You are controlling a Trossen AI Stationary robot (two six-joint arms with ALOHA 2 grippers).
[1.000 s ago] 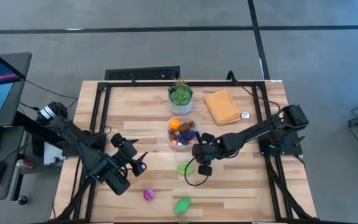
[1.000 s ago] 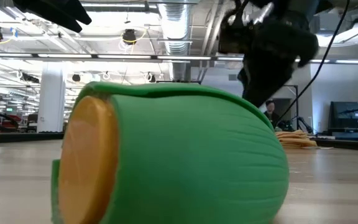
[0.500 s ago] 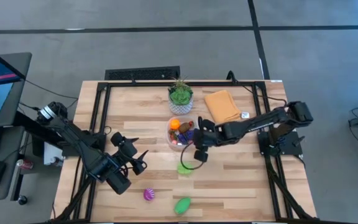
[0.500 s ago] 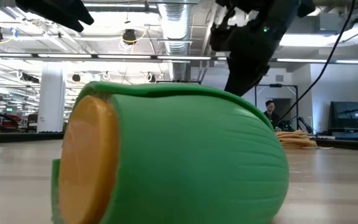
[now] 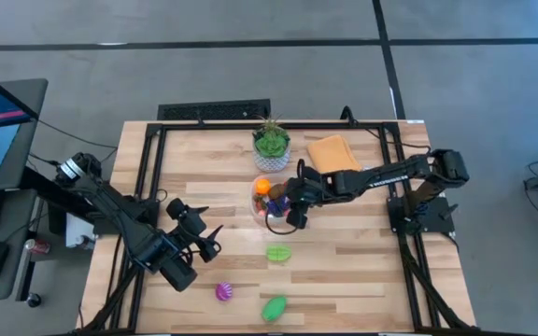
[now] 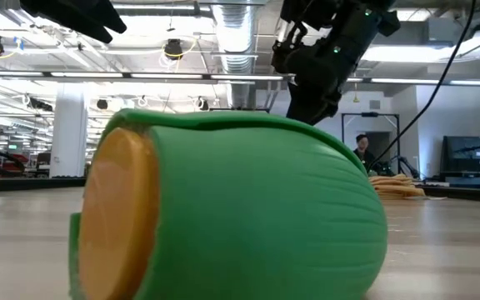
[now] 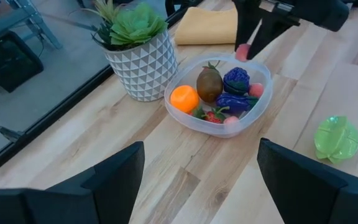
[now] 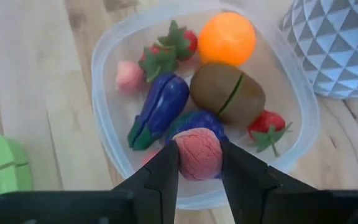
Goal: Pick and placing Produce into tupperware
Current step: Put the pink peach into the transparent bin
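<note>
Right claw (image 5: pixel 286 207) has swung from beside the light green piece up to the tupperware (image 5: pixel 254 211) over the last second, carrying a small pink piece (image 8: pixel 199 153) with it. Pink piece pinched between both fingers, hanging over the pieces inside the tupperware, not yet let go.

Left claw (image 5: pixel 205 241) waits on the far side of the tupperware from the orange cloth (image 5: pixel 333 160), fingers spread wide, nothing in them.

Risks, as judged:
- Pink piece sits within the rim, but off the middle; released here it could clip the wall and roll out onto the surface (image 5: pixel 362 271).
- Tupperware is light and already crowded; a finger dipping too low could nudge it or knock pieces about.

Count inside tupperware, right wrist view: one orange fruit (image 8: pixel 227 38), one brown kiwi (image 8: pixel 227 92), two purple pieces, three red strawberries, two pink pieces. More may be hidden beneath.

Count loose on the surface, all on the tupperware's side away from the plant: one light green piece (image 5: pixel 278 252) nearest, one darker green piece (image 5: pixel 274 307), one purple-pink striped piece (image 5: pixel 224 292).
</note>
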